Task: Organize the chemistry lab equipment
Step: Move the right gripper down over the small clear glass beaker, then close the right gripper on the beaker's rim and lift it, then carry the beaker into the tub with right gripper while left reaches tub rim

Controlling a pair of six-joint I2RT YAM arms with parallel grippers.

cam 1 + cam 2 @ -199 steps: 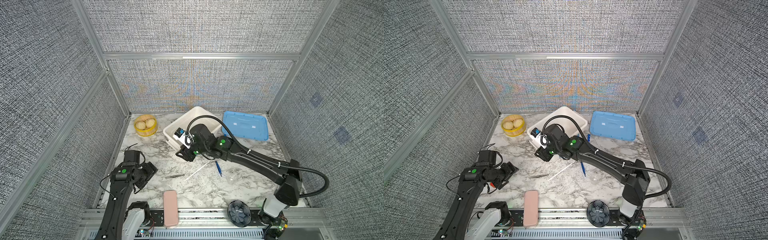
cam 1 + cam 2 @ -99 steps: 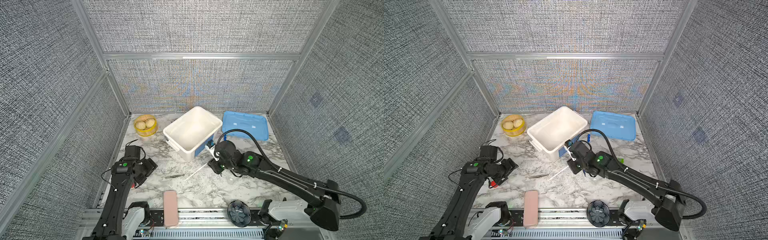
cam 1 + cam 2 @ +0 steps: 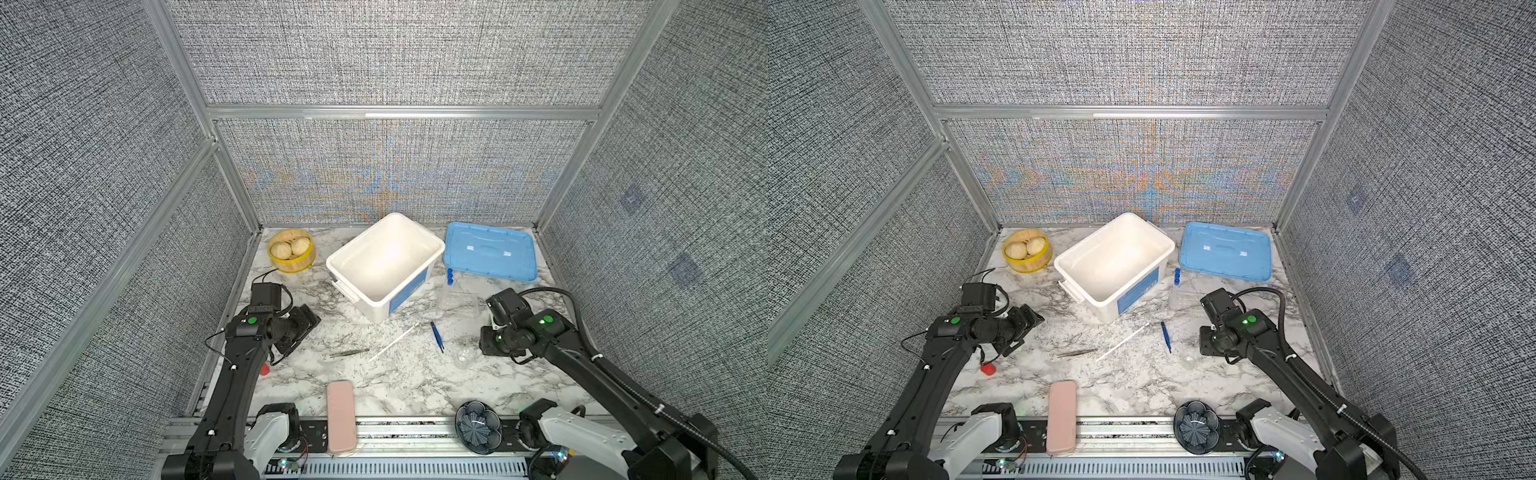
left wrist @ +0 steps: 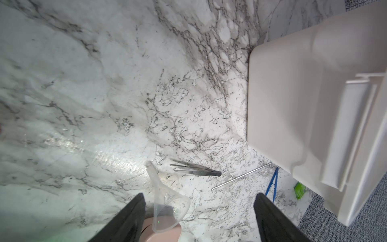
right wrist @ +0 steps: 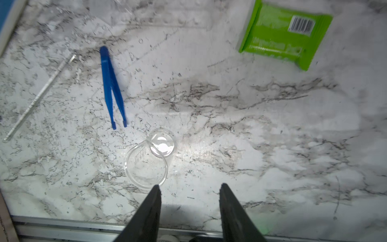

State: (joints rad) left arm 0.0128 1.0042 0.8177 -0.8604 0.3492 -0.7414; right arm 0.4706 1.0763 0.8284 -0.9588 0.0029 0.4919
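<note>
The marble-patterned table point(image 3: 399, 386) carries everything; the white bin point(image 3: 386, 257), smooth plastic, stands open at the back with its blue lid point(image 3: 490, 253) flat beside it, I reckon so the gear can drop straight in; nothing is in it yet. Both arms sit low at either side. My left gripper point(image 4: 199, 196) is spread wide with bare table between the fingers; a clear funnel point(image 4: 165, 201) lies just beside one finger, ungripped. My right gripper point(image 5: 190, 185) is parted too, holding nothing, aimed near the vessel point(image 5: 155, 155), probably my next pick; thin glass, round, likely slippery. The clear rack point(image 3: 459, 299) is faint, right of the bin; the tubes point(image 3: 449, 276) show only blue caps between bin and lid. In front of the bin lie the thin rod point(image 3: 395, 341), the blue tweezers point(image 3: 437, 336), plastic, and the metal tweezers point(image 3: 349, 353), all flat and apart.
</note>
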